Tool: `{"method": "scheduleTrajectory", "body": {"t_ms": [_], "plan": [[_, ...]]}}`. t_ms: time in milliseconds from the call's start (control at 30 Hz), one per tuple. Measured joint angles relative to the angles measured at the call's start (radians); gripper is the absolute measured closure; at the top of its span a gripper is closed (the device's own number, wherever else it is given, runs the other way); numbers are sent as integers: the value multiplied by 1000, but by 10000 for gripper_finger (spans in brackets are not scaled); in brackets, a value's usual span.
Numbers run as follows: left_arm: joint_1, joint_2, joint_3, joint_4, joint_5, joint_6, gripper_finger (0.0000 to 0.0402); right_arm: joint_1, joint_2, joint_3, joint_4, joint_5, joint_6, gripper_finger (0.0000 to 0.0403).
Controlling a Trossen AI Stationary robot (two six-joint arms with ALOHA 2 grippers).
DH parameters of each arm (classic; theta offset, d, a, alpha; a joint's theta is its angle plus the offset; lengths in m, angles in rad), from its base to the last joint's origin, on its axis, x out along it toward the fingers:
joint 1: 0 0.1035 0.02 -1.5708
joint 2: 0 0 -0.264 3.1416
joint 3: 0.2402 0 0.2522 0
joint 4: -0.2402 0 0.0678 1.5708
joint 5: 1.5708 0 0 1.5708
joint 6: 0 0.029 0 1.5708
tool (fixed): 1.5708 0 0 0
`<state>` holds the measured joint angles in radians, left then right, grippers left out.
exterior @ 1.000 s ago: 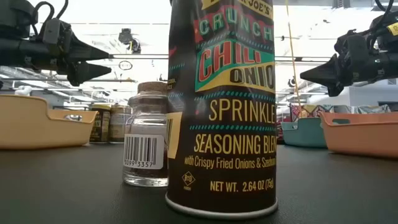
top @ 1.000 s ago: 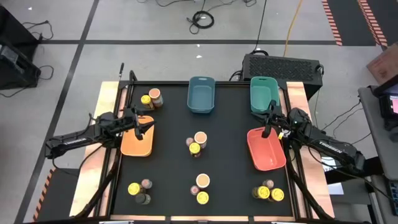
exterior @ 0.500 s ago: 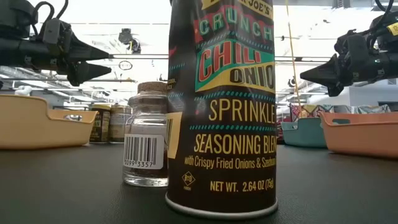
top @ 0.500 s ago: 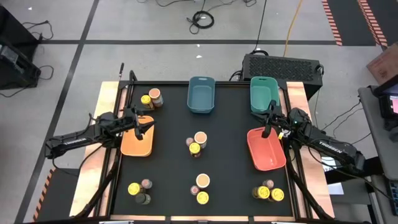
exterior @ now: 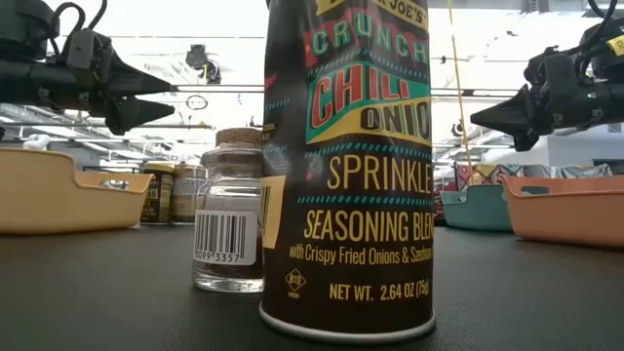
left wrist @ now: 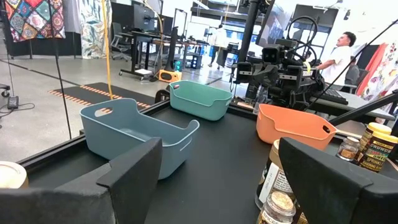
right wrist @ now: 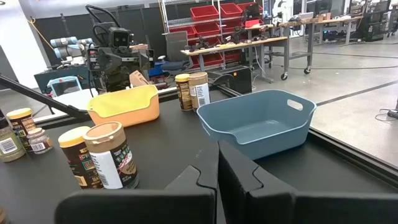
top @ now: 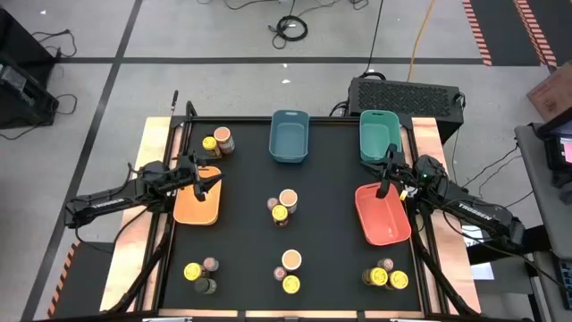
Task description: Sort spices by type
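Above the orange bin (top: 197,201) on the bench's left side, the left gripper (top: 212,183) hovers with its fingers (left wrist: 134,171) spread wide and nothing between them. Across the bench, the right gripper (top: 387,175) hangs over the far end of the red bin (top: 383,213), its fingers (right wrist: 205,180) pressed together and empty.

The spices stand upright in small clusters on the black bench (top: 331,268): two jars (top: 217,141) near the far left corner, three at the centre (top: 283,205), three at the near middle (top: 290,272), three at the near left (top: 200,274) and a group at the near right (top: 386,275). A blue bin (top: 290,136) and a teal bin (top: 378,133) sit along the far edge, both empty.

Wide bare stretches lie between the clusters. Beyond the bench are grey floor, cables, workbenches and, in the left wrist view, a person (left wrist: 339,56) in white.
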<state>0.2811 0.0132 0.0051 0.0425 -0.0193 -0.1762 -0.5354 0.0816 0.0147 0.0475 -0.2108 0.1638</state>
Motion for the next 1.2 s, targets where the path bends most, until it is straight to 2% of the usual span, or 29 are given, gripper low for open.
{"method": "scheduleTrajectory", "body": {"t_ms": [1033,1100,1200], "plan": [[0,0,0,0,0,-2,77,0,0,0,6,0,0,403],[0,0,0,0,5,-62,77,0,0,-1,11,0,0,403],[0,0,0,-1,11,-277,77,0,0,-1,11,-3,55,403]]}}
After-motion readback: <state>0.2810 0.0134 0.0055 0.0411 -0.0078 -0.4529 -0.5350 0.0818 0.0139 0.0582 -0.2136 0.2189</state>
